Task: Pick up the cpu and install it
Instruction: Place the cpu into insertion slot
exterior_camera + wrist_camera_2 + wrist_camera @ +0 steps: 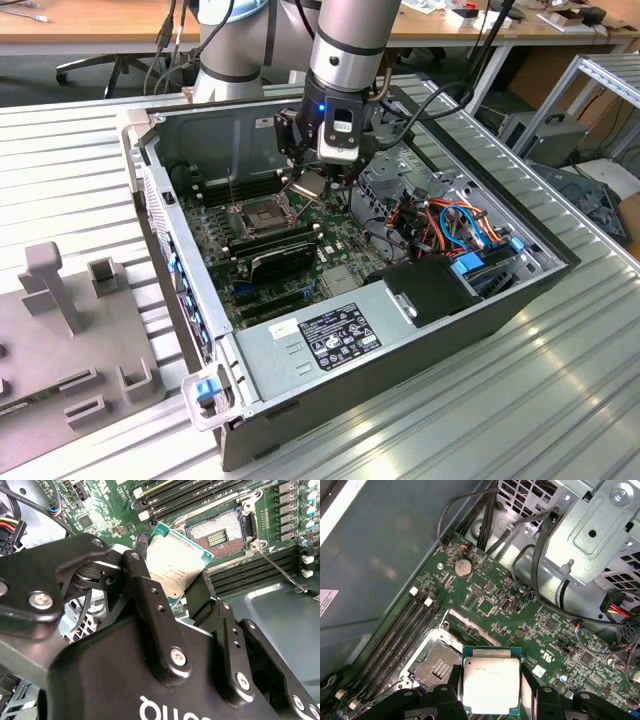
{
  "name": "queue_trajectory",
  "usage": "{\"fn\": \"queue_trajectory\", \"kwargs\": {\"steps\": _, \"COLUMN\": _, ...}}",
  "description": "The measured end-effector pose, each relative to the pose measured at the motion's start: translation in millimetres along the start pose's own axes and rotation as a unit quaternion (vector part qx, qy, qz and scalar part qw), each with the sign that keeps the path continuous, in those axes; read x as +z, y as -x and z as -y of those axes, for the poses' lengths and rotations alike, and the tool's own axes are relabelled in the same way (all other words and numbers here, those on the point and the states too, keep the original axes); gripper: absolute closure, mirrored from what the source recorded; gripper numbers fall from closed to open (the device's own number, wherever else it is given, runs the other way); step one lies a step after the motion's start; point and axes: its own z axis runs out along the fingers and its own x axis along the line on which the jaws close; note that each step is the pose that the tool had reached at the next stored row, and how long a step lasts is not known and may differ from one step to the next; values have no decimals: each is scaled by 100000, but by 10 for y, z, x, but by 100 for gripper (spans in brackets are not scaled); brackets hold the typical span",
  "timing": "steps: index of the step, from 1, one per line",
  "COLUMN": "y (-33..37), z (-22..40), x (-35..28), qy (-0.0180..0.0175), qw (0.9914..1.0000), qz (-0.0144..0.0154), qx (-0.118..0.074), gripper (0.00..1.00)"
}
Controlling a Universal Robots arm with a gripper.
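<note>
The cpu [174, 562] [491, 681], a flat square chip with a dull silver top and green edge, hangs above the motherboard with my gripper [170, 592] [491, 690] shut on its two sides. In the exterior view the cpu [308, 184] sits just under the gripper [312, 180], tilted, inside the open computer case. The open socket [262, 213] [217, 532] [436, 667], dark with a shiny metal frame, lies on the board beside the chip. The chip is close to the socket but apart from it and raised above it.
The green motherboard [300, 255] fills the case floor, with black memory slots [395, 640] beside the socket. A metal drive cage [590, 540] and cable bundles [450, 225] crowd one side. The power supply [320, 340] sits at the case front. A grey fixture [70, 340] stands at the exterior view's left.
</note>
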Motion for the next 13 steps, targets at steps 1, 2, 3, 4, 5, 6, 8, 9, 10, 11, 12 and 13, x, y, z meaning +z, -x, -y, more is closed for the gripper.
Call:
{"fn": "queue_trajectory", "kwargs": {"steps": 1, "y": 0, "z": 0, "x": 0, "qy": 3, "qw": 100000, "qz": 5, "qx": 265, "gripper": 45}}
{"fn": "queue_trajectory", "kwargs": {"steps": 2, "y": 0, "z": 0, "x": 1, "qy": 7, "qw": 99997, "qz": 13, "qx": 712, "gripper": 45}}
{"fn": "queue_trajectory", "kwargs": {"steps": 3, "y": 0, "z": 0, "x": 1, "qy": 13, "qw": 99995, "qz": 16, "qx": 954, "gripper": 45}}
{"fn": "queue_trajectory", "kwargs": {"steps": 4, "y": 0, "z": 0, "x": 2, "qy": 16, "qw": 99993, "qz": 17, "qx": 1205, "gripper": 45}}
{"fn": "queue_trajectory", "kwargs": {"steps": 5, "y": 0, "z": 0, "x": 3, "qy": 25, "qw": 99987, "qz": 21, "qx": 1589, "gripper": 45}}
{"fn": "queue_trajectory", "kwargs": {"steps": 6, "y": 0, "z": 0, "x": 3, "qy": 26, "qw": 99983, "qz": 27, "qx": 1863, "gripper": 45}}
{"fn": "queue_trajectory", "kwargs": {"steps": 8, "y": 0, "z": 0, "x": 5, "qy": 43, "qw": 99959, "qz": 41, "qx": 2852, "gripper": 45}}
{"fn": "queue_trajectory", "kwargs": {"steps": 9, "y": 0, "z": 0, "x": 5, "qy": 44, "qw": 99951, "qz": 45, "qx": 3132, "gripper": 45}}
{"fn": "queue_trajectory", "kwargs": {"steps": 10, "y": 0, "z": 0, "x": 6, "qy": 48, "qw": 99941, "qz": 50, "qx": 3436, "gripper": 45}}
{"fn": "queue_trajectory", "kwargs": {"steps": 11, "y": 0, "z": 0, "x": 6, "qy": 53, "qw": 99933, "qz": 56, "qx": 3670, "gripper": 45}}
{"fn": "queue_trajectory", "kwargs": {"steps": 12, "y": 0, "z": 0, "x": 6, "qy": 57, "qw": 99921, "qz": 60, "qx": 3967, "gripper": 45}}
{"fn": "queue_trajectory", "kwargs": {"steps": 13, "y": 0, "z": 0, "x": 7, "qy": 60, "qw": 99914, "qz": 62, "qx": 4146, "gripper": 45}}
